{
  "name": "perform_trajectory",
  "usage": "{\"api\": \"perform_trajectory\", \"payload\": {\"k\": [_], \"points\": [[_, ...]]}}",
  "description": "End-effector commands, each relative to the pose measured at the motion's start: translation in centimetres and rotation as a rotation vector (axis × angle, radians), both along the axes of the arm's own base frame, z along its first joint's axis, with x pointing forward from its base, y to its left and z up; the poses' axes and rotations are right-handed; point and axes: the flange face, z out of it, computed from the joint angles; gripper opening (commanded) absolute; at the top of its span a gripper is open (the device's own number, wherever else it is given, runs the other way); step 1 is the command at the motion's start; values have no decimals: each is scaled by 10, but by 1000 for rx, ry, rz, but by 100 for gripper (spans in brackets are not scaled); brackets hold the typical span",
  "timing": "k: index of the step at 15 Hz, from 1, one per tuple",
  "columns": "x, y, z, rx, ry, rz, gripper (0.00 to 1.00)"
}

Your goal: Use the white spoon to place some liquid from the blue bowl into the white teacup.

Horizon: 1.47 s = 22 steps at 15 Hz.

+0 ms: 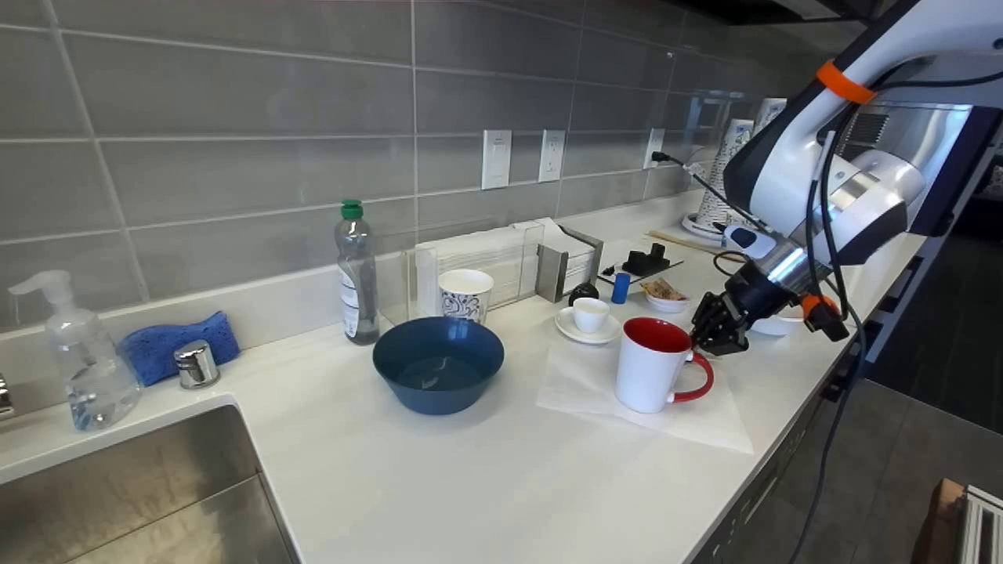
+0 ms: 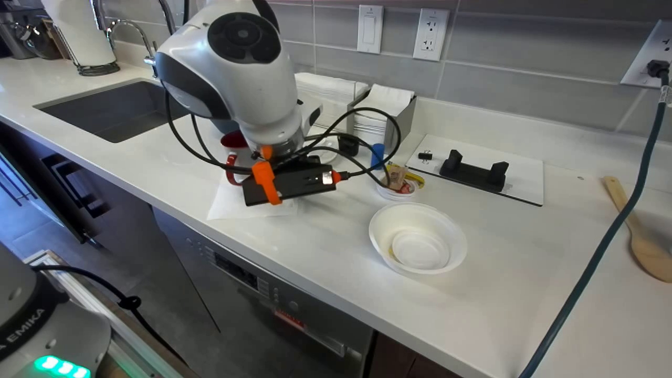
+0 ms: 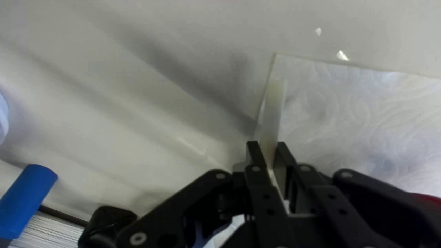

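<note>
Wrist view: the gripper (image 3: pixel 267 148) is clamped tight on the white spoon (image 3: pixel 272 119), one pale length of it running out past the grip. That end is blurred; I can't make out its tip. Below it in my line of sight is the edge of a white napkin (image 3: pixel 344 113) on the counter (image 3: pixel 103 137). Whether the spoon touches either, I can't tell.

In an exterior view I have the blue bowl (image 1: pixel 439 384) upright on the counter, toward the sink (image 1: pixel 157 486) and well apart from the gripper. A glint shows inside; how full it is I can't judge. The white teacup (image 1: pixel 589 316) stands upright on its saucer (image 1: pixel 581 337), between the blue bowl and a blue cylinder (image 1: pixel 620 287). Just beside it, nearer that camera, the red-handled mug (image 1: pixel 646 372) stands on the napkin. The gripper hangs near the mug handle; contact there I can't confirm.

In an exterior view the arm (image 2: pixel 236 79) and black wrist housing (image 2: pixel 299 184) hide the gripper from me. A shallow white bowl (image 2: pixel 446 223) sits near a small dish (image 2: pixel 392 195) of packets (image 2: pixel 405 184). A wooden spoon (image 2: pixel 643 236) lies well apart from both.
</note>
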Motion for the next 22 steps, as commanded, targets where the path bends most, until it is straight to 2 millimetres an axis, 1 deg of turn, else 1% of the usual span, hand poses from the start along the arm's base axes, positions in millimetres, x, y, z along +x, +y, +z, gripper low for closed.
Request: {"api": "perform_trajectory", "payload": {"k": [1,4,7,9,10,12,13,15,16,19,20,21,22], "points": [[3,-16,25,14,-3,-28,3],[18,-22,54,-22,5,-17,3],[34,-17,97,-51,-3,15,3],[46,-6,131,-58,-18,47,3],[52,3,146,-49,-24,73,3],[62,27,171,-22,-27,140,3],[68,41,179,-18,-27,174,3],[76,69,191,3,-28,238,3],[79,85,192,10,-23,270,3],[83,129,184,40,9,363,3],[81,112,186,22,-12,331,13],[81,124,185,25,-3,354,13],[82,130,184,25,1,366,13]]}}
